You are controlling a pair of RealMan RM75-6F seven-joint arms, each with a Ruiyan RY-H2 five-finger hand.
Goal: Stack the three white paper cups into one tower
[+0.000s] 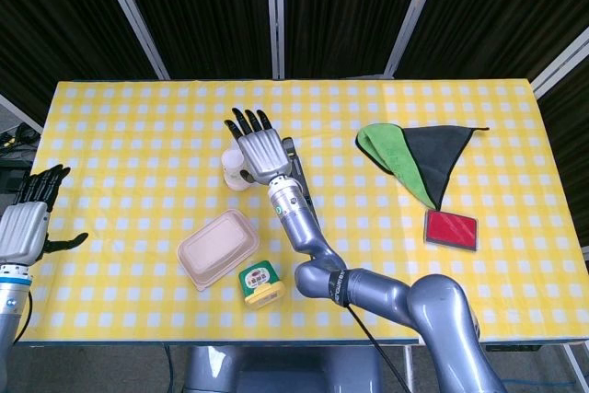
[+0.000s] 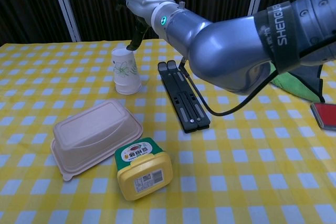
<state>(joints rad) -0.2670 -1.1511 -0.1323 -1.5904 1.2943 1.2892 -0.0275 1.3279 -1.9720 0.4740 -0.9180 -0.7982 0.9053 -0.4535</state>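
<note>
The white paper cups [image 2: 125,72] with a green leaf print stand nested as one upright stack on the yellow checked table [image 2: 252,182], left of centre. From the head view the stack [image 1: 236,168] is partly hidden under my right hand [image 1: 259,146]. My right hand [image 2: 140,4] hovers just above the stack, fingers extended, with one dark fingertip [image 2: 134,39] reaching down close to the top rim; it holds nothing. My left hand [image 1: 26,220] hangs off the table's left edge, fingers spread and empty.
A black folded stand [image 2: 184,97] lies right of the cups. A beige lidded food box [image 2: 94,135] and a yellow tub [image 2: 143,167] lie nearer the front. A green and black cloth [image 1: 414,158] and a red pad [image 1: 451,229] lie on the right.
</note>
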